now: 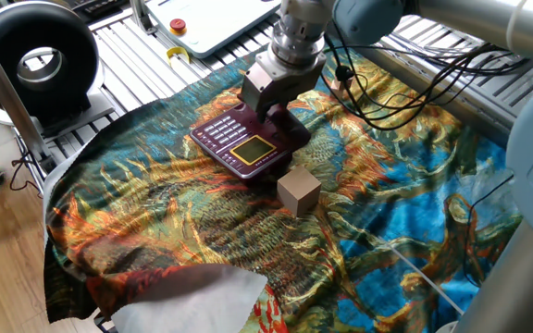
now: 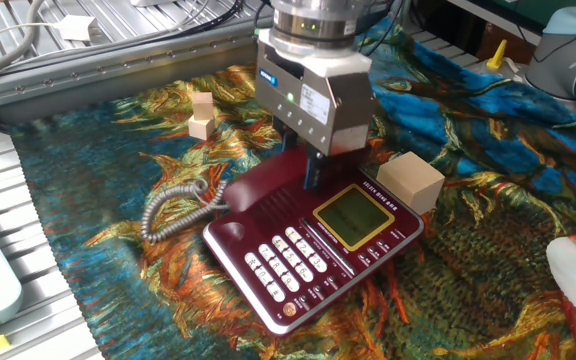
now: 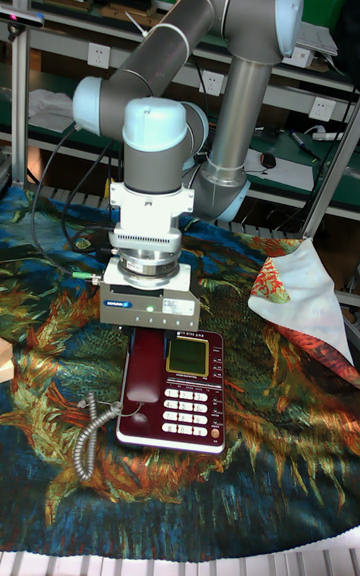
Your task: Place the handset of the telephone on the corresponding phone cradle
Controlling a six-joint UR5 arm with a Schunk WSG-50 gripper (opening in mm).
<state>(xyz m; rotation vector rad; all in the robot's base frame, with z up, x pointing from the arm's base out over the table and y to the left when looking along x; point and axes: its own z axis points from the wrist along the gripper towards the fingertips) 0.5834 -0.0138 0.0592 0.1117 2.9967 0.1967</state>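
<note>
Handset (image 2: 268,184), glossy maroon with coiled grey cord (image 2: 168,208), gripped between closed fingers (image 2: 315,170).

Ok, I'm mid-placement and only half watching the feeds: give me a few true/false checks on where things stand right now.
1. The handset lies along the side of the telephone under the gripper. True.
2. The big wooden cube sits on the keypad. False: it stands on the cloth beside the display end.
3. The coiled cord trails onto the cloth. True.
4. The gripper is parked far from the phone. False: it is right above the handset.
5. Two small blocks are stacked on the display. False: they rest on the cloth behind the phone.
</note>
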